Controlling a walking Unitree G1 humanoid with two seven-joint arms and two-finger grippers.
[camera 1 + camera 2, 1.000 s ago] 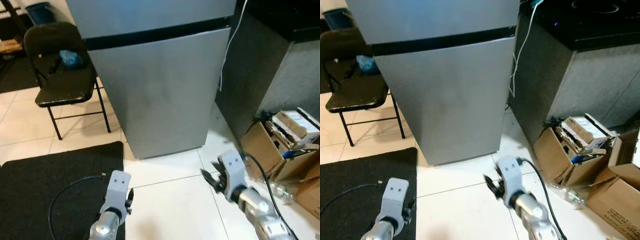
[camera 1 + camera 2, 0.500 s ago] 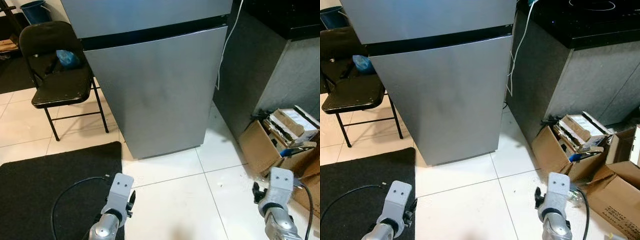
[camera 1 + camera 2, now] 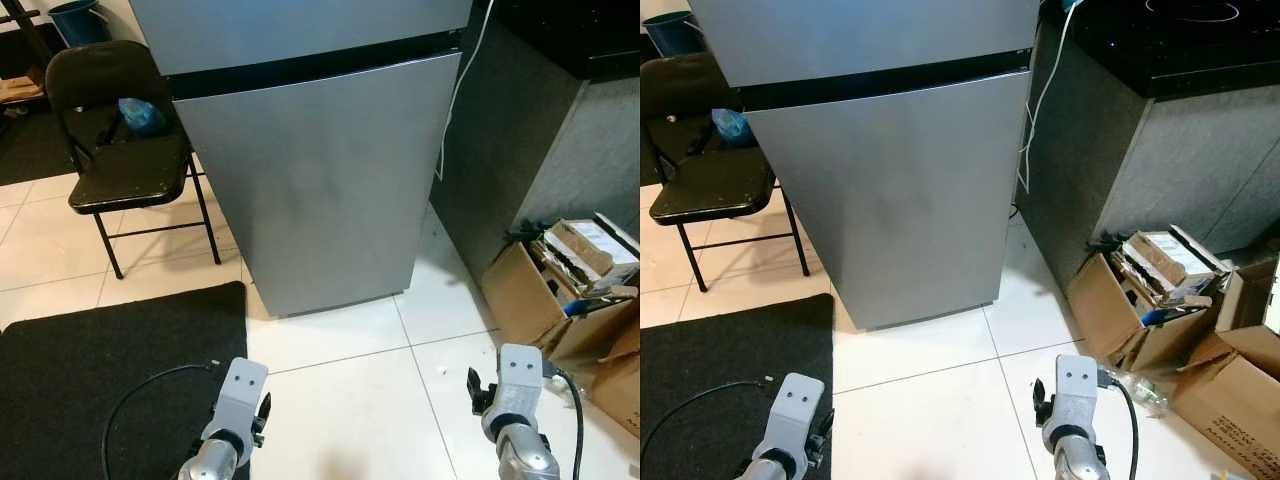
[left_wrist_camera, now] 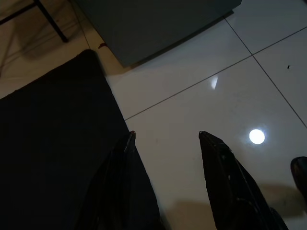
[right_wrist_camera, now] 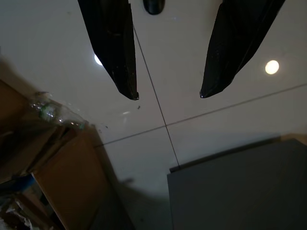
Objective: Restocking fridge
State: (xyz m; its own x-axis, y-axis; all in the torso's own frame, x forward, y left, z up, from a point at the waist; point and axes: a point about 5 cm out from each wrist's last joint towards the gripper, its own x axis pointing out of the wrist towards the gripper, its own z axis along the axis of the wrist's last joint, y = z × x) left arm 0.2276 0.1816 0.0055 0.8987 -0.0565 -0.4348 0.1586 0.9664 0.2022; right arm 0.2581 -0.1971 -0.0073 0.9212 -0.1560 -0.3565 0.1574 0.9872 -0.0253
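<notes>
both pincers [image 4: 165, 136] [image 5: 168, 93] hanging wide and empty, fridge [image 3: 310, 170] shut; cable [image 3: 140, 395] risking snagging on the mat [image 3: 90, 360].

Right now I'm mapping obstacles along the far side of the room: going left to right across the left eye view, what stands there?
Black folding chair → silver fridge → grey counter → open cardboard boxes.

Right end effector [image 3: 480, 385] swung from near fridge [image 3: 310, 170] back low.
</notes>
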